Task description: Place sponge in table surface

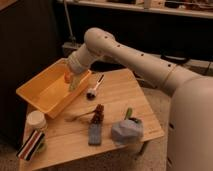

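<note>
Half the orange sponge (66, 77) hides behind the gripper (71, 81), whose fingers are open just above the bin's (46, 93) right rim; its long axis cannot be made out.

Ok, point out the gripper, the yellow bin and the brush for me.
gripper (72, 82), camera view, on its tip, down in the bin's right end.
yellow bin (45, 93), camera view, on its bare floor.
brush (92, 93), camera view, on its dark head.
</note>
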Available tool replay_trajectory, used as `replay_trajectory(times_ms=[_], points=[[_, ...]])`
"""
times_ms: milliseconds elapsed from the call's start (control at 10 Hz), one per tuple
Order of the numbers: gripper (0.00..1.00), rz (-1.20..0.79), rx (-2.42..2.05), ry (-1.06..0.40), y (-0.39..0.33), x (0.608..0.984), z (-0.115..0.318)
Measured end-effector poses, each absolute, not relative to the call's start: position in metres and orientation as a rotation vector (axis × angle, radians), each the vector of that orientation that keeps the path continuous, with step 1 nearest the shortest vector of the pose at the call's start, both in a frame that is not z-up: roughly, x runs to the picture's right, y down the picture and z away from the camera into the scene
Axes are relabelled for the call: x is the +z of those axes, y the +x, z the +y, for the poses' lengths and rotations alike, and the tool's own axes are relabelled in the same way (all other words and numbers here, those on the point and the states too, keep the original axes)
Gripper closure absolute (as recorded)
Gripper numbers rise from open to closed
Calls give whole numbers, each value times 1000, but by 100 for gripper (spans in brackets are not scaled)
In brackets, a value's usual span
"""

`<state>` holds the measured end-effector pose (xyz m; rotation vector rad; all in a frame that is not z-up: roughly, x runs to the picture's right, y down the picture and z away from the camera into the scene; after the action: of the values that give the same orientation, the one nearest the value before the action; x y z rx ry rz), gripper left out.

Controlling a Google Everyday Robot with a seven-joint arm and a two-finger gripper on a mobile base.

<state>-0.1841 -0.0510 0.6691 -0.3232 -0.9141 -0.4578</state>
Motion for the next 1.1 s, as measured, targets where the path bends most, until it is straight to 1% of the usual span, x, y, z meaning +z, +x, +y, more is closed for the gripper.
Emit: replay_trajectory(times_ms=[200, 500, 700, 900, 1100], points=[[20, -827, -620, -264, -149, 677, -31], [20, -600, -854, -249, -115, 688, -5], [20, -584, -973, -279, -115, 687, 15], [20, -644, -1028, -386, -119, 689, 47], [20, -671, -1023, -427, -119, 691, 55]])
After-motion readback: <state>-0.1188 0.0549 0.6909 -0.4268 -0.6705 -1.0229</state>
